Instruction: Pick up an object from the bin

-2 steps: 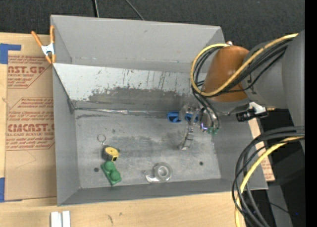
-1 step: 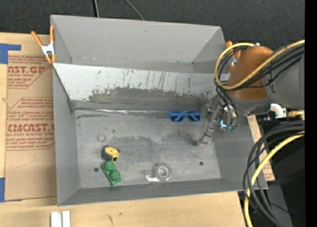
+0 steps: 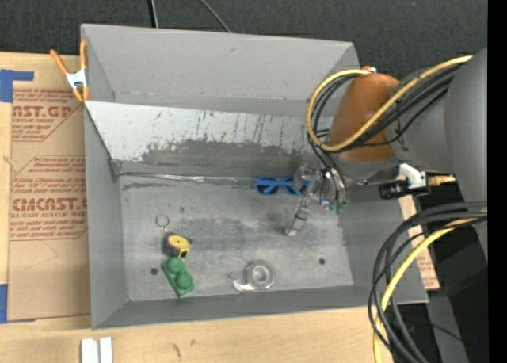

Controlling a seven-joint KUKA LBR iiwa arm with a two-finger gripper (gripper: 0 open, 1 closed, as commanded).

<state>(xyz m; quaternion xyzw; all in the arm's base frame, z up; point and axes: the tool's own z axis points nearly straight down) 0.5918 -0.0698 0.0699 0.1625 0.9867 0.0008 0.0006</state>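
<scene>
Blue plastic spectacle-shaped piece (image 3: 275, 186) lies on the floor of the grey metal bin (image 3: 198, 68) beside its back wall, just left of the gripper (image 3: 299, 223), whose opening cannot be judged. Nothing appears lifted yet, so grasping and raising remain. Green knobbly plastic toy (image 3: 179, 276) lies well apart.

— What lies nearest the gripper (image 3: 296, 225)?
— A small blue plastic piece (image 3: 276, 186), shaped like toy glasses, flat on the floor of the bin (image 3: 222, 108) at the foot of the back wall.
— Touching the gripper?
— Hard to tell; it lies just beside it, toward the back wall.
</scene>
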